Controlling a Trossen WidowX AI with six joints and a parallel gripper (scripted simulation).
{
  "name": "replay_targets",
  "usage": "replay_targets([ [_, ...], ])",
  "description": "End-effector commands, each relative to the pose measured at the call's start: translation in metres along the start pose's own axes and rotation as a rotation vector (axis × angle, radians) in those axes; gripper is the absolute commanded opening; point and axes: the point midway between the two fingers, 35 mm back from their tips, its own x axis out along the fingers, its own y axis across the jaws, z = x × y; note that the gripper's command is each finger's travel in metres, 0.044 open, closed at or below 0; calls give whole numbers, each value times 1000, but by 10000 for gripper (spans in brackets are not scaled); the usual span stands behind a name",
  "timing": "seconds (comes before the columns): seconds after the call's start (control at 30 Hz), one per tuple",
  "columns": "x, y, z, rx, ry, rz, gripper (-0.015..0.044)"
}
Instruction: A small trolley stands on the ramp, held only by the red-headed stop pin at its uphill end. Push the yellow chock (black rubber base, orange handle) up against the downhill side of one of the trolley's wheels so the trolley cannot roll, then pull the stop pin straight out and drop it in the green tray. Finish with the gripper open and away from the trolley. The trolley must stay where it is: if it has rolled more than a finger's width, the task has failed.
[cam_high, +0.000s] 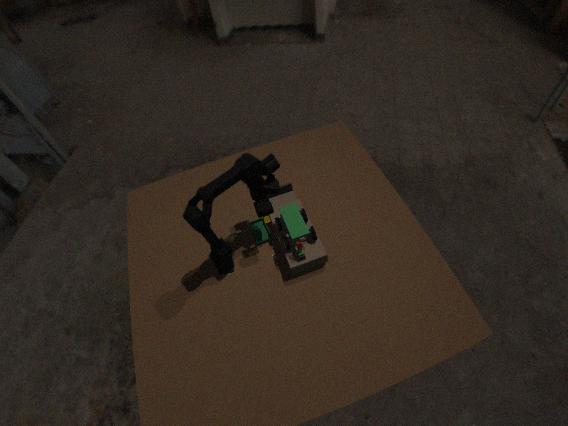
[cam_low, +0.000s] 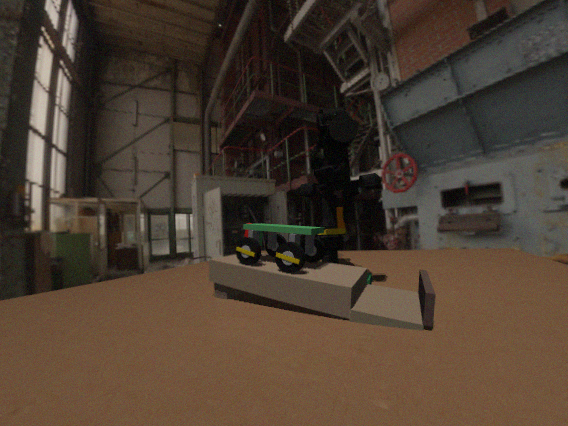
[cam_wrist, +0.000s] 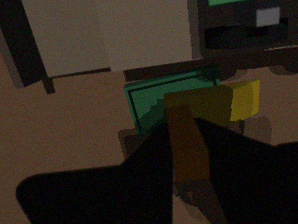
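My gripper (cam_high: 263, 207) (cam_low: 339, 212) (cam_wrist: 180, 127) is shut on the orange handle of the yellow chock (cam_high: 267, 219) (cam_low: 332, 232) (cam_wrist: 245, 101). The chock hangs in the air beside the ramp, above the green tray (cam_high: 259, 231) (cam_low: 369, 278) (cam_wrist: 150, 97), clear of the wheels. The trolley (cam_high: 295, 221) (cam_low: 282, 229), with green deck and black wheels, stands on the upper ramp (cam_high: 316, 252) (cam_low: 320, 272) (cam_wrist: 145, 35). The red-headed stop pin (cam_high: 298, 245) (cam_low: 246, 233) stands at its uphill end. The chock's black base cannot be made out.
An upright dark end board (cam_high: 285, 188) (cam_low: 426, 300) (cam_wrist: 19, 45) closes the ramp's low end. The green tray lies on the table (cam_high: 350, 310) (cam_low: 200, 360) (cam_wrist: 75, 120) close along the ramp's side, on the arm's side. The arm's shadow darkens this area.
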Motion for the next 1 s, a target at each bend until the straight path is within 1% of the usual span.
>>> replay_targets([
  [0.0,0,17,3,0,-4,8,0],
  [0.27,0,47,9,0,-4,11,0],
  [0.5,0,53,9,1,-4,-95,0],
  [0.63,0,53,10,1,-4,-99,0],
  [0.97,5,56,37,1,-6,-99,0],
])
